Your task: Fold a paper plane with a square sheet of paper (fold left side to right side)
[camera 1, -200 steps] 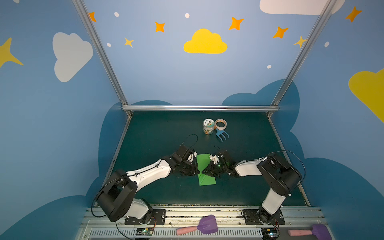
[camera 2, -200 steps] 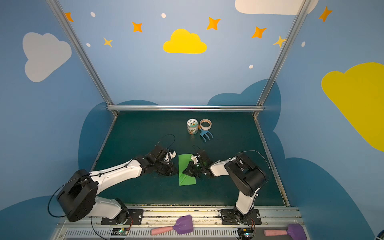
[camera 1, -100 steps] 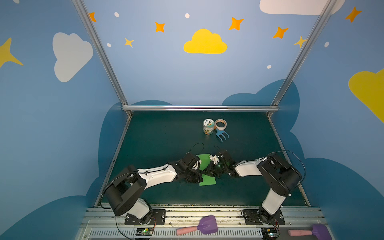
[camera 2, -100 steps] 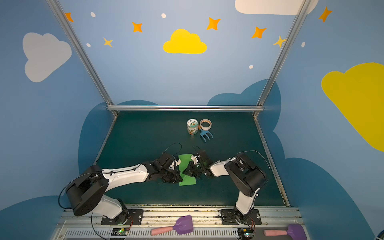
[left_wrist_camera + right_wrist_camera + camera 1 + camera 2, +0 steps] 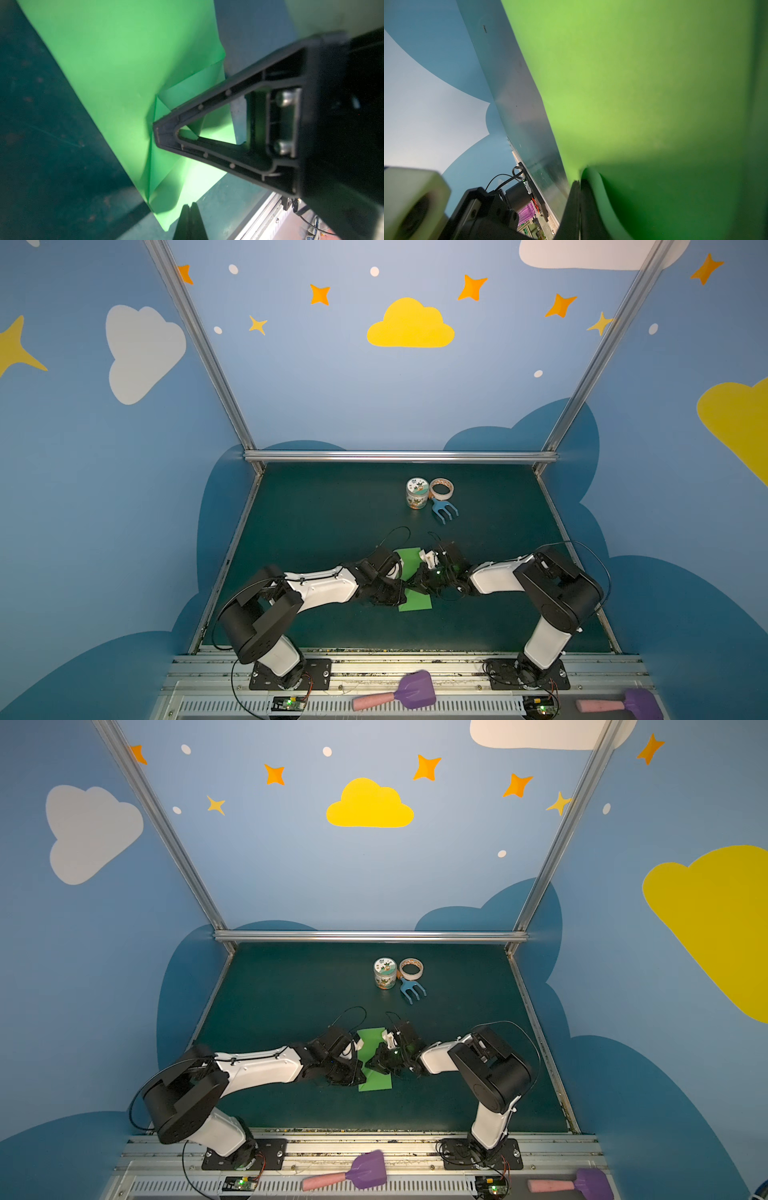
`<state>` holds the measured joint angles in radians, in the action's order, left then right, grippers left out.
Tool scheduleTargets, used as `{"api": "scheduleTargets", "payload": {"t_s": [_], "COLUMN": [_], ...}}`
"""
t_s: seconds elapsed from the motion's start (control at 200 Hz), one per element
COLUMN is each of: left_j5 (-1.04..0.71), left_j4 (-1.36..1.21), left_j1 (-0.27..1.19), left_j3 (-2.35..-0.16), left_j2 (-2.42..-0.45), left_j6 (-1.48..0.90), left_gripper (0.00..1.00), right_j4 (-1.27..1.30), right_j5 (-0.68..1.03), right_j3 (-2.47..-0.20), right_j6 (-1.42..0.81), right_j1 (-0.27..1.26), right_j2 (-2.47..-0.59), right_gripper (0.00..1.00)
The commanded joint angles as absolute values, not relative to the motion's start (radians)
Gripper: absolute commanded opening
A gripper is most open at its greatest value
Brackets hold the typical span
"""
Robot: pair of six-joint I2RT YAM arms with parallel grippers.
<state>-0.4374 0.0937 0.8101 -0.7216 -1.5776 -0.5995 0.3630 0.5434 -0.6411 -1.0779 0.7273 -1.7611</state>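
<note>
left gripper (image 5: 188, 209): jaws clenched with nothing seen between them, set at the left edge of the square sheet of paper (image 5: 413, 600), apparently so that the tip serves as a pressing tool rather than as a pincer. the sheet, already creased narrower and showing layered flaps in the left wrist view, is found on the near middle of the table (image 5: 332, 510), between the two arms. right gripper (image 5: 159, 133): likewise clenched, its tip borne down on the sheet where several creases meet, by which the layers are judged to be pinned while a fold is flattened; whether any paper is nipped cannot be told. jar (image 5: 417, 492), tape roll (image 5: 441, 488) and blue fork (image 5: 444, 510) are kept at the far side, well apart from the work.
</note>
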Motion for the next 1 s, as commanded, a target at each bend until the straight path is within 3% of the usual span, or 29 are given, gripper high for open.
{"api": "scheduleTargets", "payload": {"t_s": [0.0, 0.481, 0.801, 0.996], "left_j5": [-0.415, -0.386, -0.388, -0.389], "left_j4": [0.092, 0.09, 0.078, 0.074], "left_j1": [0.813, 0.813, 0.814, 0.813], "left_j3": [-0.721, -0.683, -0.661, -0.658], "left_j2": [-1.598, -1.621, -1.623, -1.627], "left_j6": [-0.581, -0.58, -0.586, -0.585], "left_gripper": [0.04, 0.04, 0.04, 0.04], "right_j4": [0.263, 0.265, 0.223, 0.2], "right_j5": [0.442, 0.461, 0.488, 0.465], "right_j3": [-0.605, -0.618, -0.667, -0.667], "right_j6": [-1.084, -1.085, -1.025, -1.015], "right_j1": [0.727, 0.728, 0.718, 0.718], "right_j2": [-1.815, -1.796, -1.671, -1.574], "right_gripper": [0.0, 0.0, 0.39, 0.42]}}
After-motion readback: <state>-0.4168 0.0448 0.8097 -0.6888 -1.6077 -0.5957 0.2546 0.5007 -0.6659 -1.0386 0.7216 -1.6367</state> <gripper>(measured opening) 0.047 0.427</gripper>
